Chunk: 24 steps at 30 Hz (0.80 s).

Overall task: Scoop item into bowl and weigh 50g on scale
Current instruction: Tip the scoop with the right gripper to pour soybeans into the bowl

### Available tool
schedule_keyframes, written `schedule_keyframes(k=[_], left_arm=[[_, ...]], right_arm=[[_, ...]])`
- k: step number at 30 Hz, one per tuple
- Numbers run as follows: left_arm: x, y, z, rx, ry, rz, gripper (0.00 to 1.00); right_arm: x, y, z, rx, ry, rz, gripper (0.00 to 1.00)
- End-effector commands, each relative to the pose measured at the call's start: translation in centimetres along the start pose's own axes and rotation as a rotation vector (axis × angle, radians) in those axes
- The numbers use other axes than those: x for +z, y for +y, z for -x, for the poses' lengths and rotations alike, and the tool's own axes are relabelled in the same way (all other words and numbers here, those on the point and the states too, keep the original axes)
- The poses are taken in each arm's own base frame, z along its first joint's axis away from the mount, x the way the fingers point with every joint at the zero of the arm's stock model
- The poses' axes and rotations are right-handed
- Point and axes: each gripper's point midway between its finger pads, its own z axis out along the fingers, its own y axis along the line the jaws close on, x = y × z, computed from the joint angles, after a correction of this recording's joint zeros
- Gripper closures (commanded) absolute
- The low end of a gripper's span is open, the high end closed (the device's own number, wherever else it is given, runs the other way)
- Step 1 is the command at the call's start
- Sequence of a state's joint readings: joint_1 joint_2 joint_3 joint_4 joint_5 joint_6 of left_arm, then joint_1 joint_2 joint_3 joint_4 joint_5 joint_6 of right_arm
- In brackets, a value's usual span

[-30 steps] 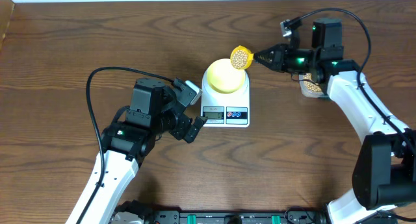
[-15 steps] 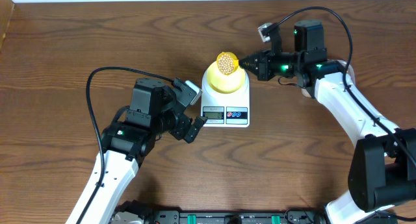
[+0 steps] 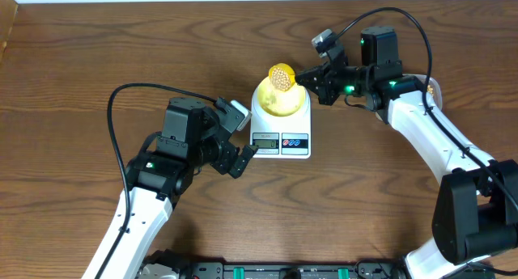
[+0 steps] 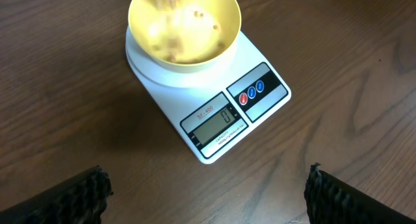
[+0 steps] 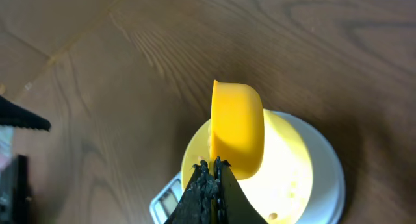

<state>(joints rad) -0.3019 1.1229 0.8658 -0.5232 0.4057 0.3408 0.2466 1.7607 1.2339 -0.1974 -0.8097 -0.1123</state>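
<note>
The white scale (image 3: 282,127) stands at mid table with the pale yellow-green bowl (image 3: 279,103) on it. My right gripper (image 3: 306,75) is shut on the handle of a yellow scoop (image 3: 281,76) full of tan beans, tipped on its side over the bowl's far edge. In the right wrist view the scoop (image 5: 237,126) is turned sideways above the bowl (image 5: 286,172), gripper (image 5: 213,164) shut on its handle. In the left wrist view beans (image 4: 172,39) blur as they fall into the bowl (image 4: 224,36); the scale (image 4: 169,84) display reads 0. My left gripper (image 3: 243,154) is open and empty, left of the scale.
A container of beans (image 3: 435,89) shows only as a sliver behind my right arm at the right. The left arm's body sits at the table's front left.
My right gripper carried the loaded scoop left from the bean container to over the bowl and tilted it; beans now fall into the bowl. The left arm has not moved.
</note>
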Motion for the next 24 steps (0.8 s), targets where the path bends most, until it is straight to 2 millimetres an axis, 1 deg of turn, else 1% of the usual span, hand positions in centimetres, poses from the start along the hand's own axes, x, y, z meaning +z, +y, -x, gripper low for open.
schedule_keyframes(k=[1, 6, 13, 24], left_arm=[[-0.2, 0.0, 0.3, 0.003, -0.012, 0.001, 0.02], [-0.2, 0.0, 0.3, 0.003, -0.012, 0.001, 0.02], [-0.2, 0.1, 0.3, 0.003, -0.012, 0.002, 0.02], [-0.2, 0.0, 0.3, 0.003, -0.012, 0.001, 0.02]], right_arm=[[0.5, 0.3, -0.4, -0.136, 0.01, 0.012, 0.99], [0.8, 0.6, -0.4, -0.247, 0.012, 0.02, 0.99], [1.3, 1.6, -1.0, -0.403, 0.032, 0.045, 0.99], [1.3, 1.2, -1.1, -0.509, 0.038, 0.029, 0.99]])
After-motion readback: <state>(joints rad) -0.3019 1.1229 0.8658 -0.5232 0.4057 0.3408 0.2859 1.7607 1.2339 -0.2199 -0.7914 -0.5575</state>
